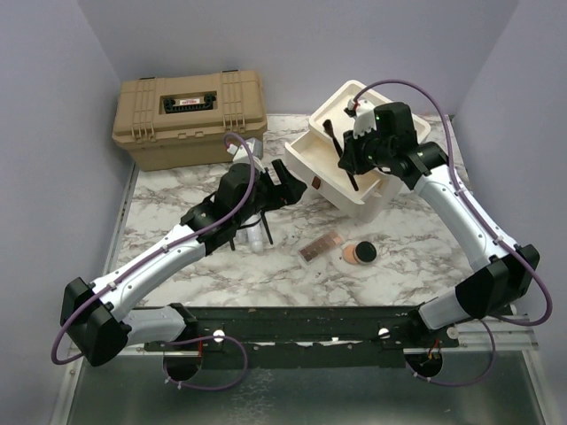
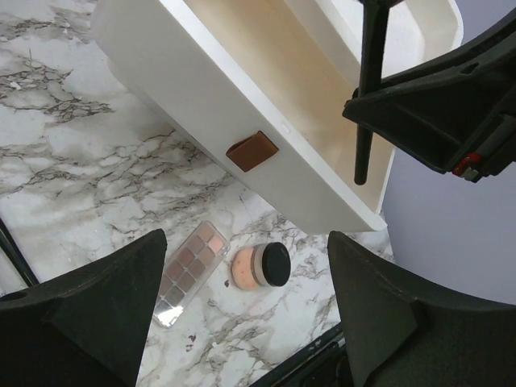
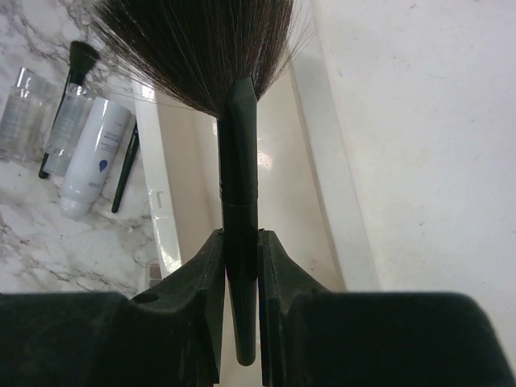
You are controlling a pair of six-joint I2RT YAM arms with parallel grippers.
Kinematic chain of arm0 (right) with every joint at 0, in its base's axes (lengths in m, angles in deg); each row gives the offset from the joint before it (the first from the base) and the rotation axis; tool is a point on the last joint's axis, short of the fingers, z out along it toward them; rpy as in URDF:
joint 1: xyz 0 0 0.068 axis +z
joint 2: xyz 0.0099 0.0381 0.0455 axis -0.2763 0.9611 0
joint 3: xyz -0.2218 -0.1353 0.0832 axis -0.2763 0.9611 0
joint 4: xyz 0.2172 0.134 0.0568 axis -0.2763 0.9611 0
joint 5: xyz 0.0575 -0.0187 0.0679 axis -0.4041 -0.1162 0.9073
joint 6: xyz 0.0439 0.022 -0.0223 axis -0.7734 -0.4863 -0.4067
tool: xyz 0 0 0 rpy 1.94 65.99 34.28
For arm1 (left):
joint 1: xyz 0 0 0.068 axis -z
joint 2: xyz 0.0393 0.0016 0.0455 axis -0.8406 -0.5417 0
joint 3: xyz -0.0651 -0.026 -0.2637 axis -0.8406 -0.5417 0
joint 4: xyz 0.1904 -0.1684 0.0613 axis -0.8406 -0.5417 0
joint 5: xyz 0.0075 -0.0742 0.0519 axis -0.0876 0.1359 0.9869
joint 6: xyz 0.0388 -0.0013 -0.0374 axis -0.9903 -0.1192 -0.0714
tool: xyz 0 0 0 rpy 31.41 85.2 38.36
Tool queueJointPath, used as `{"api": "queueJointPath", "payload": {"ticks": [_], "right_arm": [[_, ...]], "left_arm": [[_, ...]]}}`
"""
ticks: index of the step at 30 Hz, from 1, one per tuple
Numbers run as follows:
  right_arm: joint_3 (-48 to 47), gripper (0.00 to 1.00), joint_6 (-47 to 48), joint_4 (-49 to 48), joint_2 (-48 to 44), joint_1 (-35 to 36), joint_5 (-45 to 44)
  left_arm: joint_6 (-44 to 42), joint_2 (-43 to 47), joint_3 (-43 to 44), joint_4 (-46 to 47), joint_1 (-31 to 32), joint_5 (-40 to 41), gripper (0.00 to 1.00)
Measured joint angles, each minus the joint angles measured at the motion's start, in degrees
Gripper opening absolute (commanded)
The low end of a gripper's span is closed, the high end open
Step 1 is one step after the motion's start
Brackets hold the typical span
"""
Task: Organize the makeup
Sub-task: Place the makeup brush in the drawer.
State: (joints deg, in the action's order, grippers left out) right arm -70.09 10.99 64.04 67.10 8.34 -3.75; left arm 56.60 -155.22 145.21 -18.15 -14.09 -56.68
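My right gripper [image 3: 240, 262] is shut on a black-handled brush [image 3: 239, 153], bristles up in the wrist view, and holds it over the open drawer [image 1: 312, 168] of the cream drawer unit [image 1: 390, 197]. The brush [image 1: 342, 158] also shows from above, as does the right gripper [image 1: 353, 161]. My left gripper [image 1: 288, 184] is open and empty, just in front of the drawer's brown handle [image 2: 251, 151]. The pink palette [image 2: 189, 270] and the round compact [image 2: 262, 266] lie on the marble below it. A whitish bottle [image 3: 93, 157], slim tubes [image 3: 24, 113] and more brushes [image 3: 76, 68] lie left of the drawer.
The tan toolbox [image 1: 189, 118] stands at the back left. The marble table [image 1: 416, 257] is walled on both sides. The left arm crosses above the bottle and tubes [image 1: 257, 232]. The right gripper [image 2: 439, 105] hangs close to the left wrist.
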Motion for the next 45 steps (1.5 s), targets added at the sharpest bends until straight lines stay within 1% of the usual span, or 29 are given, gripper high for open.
{"api": "queueJointPath", "payload": {"ticks": [2,7,11,14,19,29,33,37,39,41,45], "right_arm": [[-0.4,0.12,1.0,0.9,0.9,0.2,-1.4],[-2.2,0.16,2.5,3.3,4.5,0.3,-2.8],[-2.2,0.19,2.8,4.8,4.6,0.4,-2.7],[-2.3,0.27,3.6,5.3,4.7,0.4,-2.7],[-3.8,0.36,4.1,6.9,4.9,0.4,-1.9],[-5.0,0.36,3.8,7.8,5.5,0.4,-1.0],[-5.0,0.36,2.0,7.3,5.2,0.4,1.7],[-4.4,0.36,-0.4,5.3,3.3,0.4,5.6],[-3.5,0.38,-2.0,3.9,1.2,0.4,7.4],[-1.6,0.39,-4.0,2.1,-2.0,0.4,9.2],[3.8,0.41,-7.5,-1.2,-9.4,0.4,12.5]], "left_arm": [[0.2,0.0,0.0,0.0,-0.2,-0.4,0.82],[0.5,0.0,0.0,-0.1,-1.7,-2.2,0.82],[1.2,0.0,-0.4,-0.2,-3.3,-2.8,0.82],[1.7,0.1,-1.2,-0.4,-4.0,-3.1,0.82],[1.8,0.1,-1.4,-0.5,-4.3,-4.0,0.8],[1.7,0.1,-1.4,-3.8,-5.2,-4.1,0.8],[1.6,0.5,-1.5,-4.3,-5.4,-4.0,0.8],[1.6,1.5,-2.1,-5.4,-5.6,-3.1,0.8],[1.6,1.8,-2.6,-6.0,-5.6,-2.3,0.8],[1.6,2.1,-3.3,-7.4,-5.7,-1.0,0.8],[-0.6,3.7,-3.4,-12.1,-6.1,4.5,0.8]]}}
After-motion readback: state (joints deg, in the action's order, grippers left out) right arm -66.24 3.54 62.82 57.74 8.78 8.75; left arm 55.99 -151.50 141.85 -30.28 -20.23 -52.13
